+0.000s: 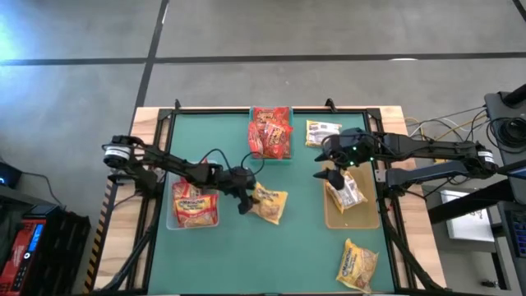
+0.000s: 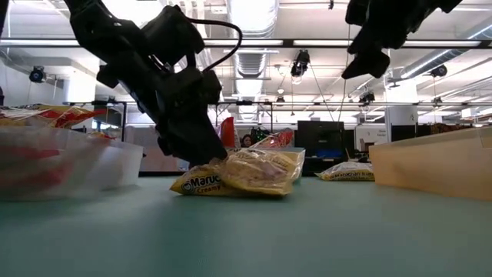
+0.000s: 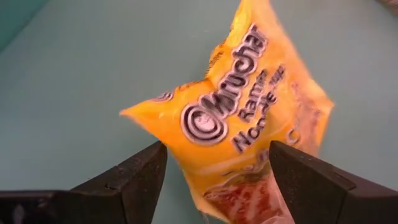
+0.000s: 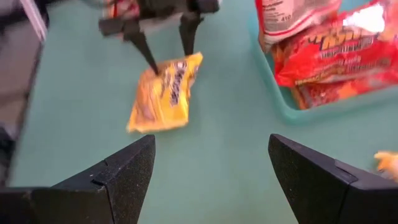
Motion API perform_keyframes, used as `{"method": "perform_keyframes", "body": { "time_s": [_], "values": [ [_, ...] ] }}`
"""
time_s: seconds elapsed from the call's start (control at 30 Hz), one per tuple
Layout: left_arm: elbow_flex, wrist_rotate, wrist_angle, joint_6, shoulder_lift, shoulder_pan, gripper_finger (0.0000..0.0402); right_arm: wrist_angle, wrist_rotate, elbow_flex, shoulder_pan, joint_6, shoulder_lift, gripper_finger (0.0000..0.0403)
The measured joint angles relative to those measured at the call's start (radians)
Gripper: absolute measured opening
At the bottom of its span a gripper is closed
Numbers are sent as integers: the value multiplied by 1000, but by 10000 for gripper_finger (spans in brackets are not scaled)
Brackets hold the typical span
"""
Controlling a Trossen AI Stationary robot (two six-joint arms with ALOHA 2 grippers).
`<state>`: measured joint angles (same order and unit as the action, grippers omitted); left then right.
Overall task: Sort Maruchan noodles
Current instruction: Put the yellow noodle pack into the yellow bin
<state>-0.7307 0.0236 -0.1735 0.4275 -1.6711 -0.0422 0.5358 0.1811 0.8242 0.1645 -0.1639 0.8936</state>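
While seen from above, left gripper (image 1: 245,200) sits at a yellow noodle packet (image 1: 270,205) mid-mat, right gripper (image 1: 332,175) over the tan bin (image 1: 352,219). Left wrist: fingers wide, straddling the packet (image 3: 249,118). Right wrist: fingers spread, empty.

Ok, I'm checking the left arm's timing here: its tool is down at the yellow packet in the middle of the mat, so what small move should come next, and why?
Probably close the left tool. Its open fingers straddle one end of the crinkly yellow plastic noodle packet lying on the green mat, so a grip seems ready. The right tool hangs open over the tan bin.
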Motion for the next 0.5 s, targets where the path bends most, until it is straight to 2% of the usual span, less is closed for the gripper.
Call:
{"method": "perform_keyframes", "body": {
  "time_s": [0.07,0.27,0.5],
  "values": [
    [0,17,-20,0,-7,0,267,-14,0,0,-3,-86,0,302],
    [0,21,-76,-15,-39,3,267,-141,-26,-2,-3,-138,5,302],
    [-8,15,-155,-100,-45,8,267,-248,-27,-2,-3,-140,5,302]
  ]
}}
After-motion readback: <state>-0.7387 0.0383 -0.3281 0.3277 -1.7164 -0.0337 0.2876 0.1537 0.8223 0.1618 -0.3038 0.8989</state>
